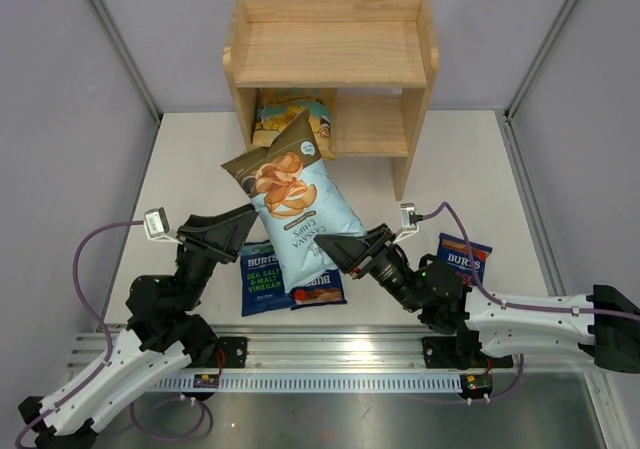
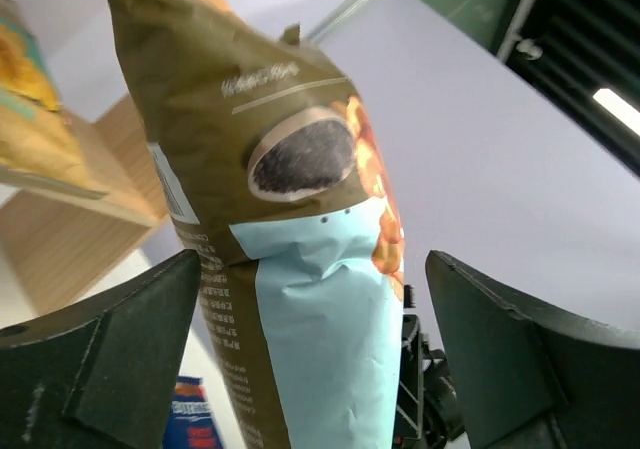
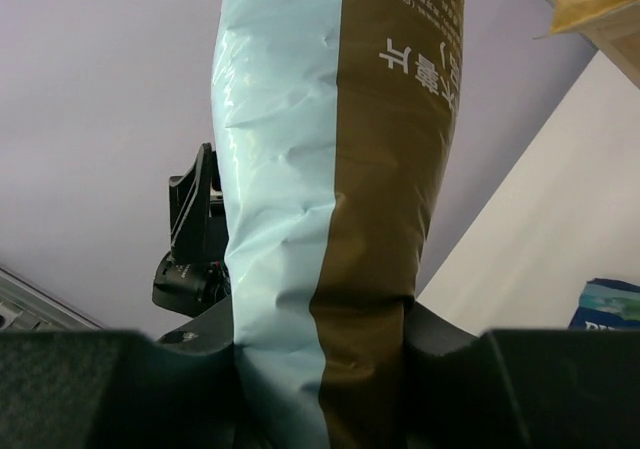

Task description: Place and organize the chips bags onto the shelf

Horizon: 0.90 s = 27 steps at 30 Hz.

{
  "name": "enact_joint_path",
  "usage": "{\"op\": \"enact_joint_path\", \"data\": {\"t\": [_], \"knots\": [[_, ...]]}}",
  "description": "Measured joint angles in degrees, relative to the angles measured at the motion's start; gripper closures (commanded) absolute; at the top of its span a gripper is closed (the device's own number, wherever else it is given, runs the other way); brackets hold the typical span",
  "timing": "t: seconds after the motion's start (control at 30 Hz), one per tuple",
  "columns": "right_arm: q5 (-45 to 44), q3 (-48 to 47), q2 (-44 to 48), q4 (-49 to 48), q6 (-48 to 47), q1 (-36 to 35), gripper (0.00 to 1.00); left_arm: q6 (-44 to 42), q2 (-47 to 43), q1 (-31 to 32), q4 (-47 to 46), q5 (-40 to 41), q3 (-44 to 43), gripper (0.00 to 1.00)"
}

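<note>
We are bringing the cassava bag [image 1: 295,204] to the shelf [image 1: 330,54].
Our right tool [image 1: 335,252] pinches the bag's bottom end and holds it up over the bench [image 1: 190,159], just in front of the shelf. Our left tool [image 1: 252,225] is wide open around the bag and grips nothing. Next, we think, the right arm must lift it onto a free spot.

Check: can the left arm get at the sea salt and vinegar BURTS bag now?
Probably yes: the left claw is open high above that BURTS bag, though the cassava bag in the right claw overhangs it.
</note>
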<state>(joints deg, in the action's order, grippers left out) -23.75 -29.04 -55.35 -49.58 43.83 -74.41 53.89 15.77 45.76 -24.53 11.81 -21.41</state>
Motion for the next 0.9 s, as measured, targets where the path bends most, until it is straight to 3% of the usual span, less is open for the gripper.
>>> {"op": "enact_joint_path", "data": {"t": [0.23,0.5,0.73,0.9], "knots": [[-0.6,6.5,9.0,3.2,2.6,1.0,0.74,-2.5,-6.5,0.0,20.3,6.6,-3.8,0.01],[-3.6,11.8,15.2,4.0,7.4,3.3,0.76,-6.3,-6.0,0.0,41.6,12.1,-14.4,0.01],[-5.2,11.8,15.2,5.4,9.9,6.1,0.79,-12.2,-1.2,0.0,53.9,12.3,-25.2,0.01],[-5.1,11.6,14.6,6.8,13.2,12.0,0.79,-16.6,1.7,0.0,60.7,9.8,-30.4,0.01]]}}
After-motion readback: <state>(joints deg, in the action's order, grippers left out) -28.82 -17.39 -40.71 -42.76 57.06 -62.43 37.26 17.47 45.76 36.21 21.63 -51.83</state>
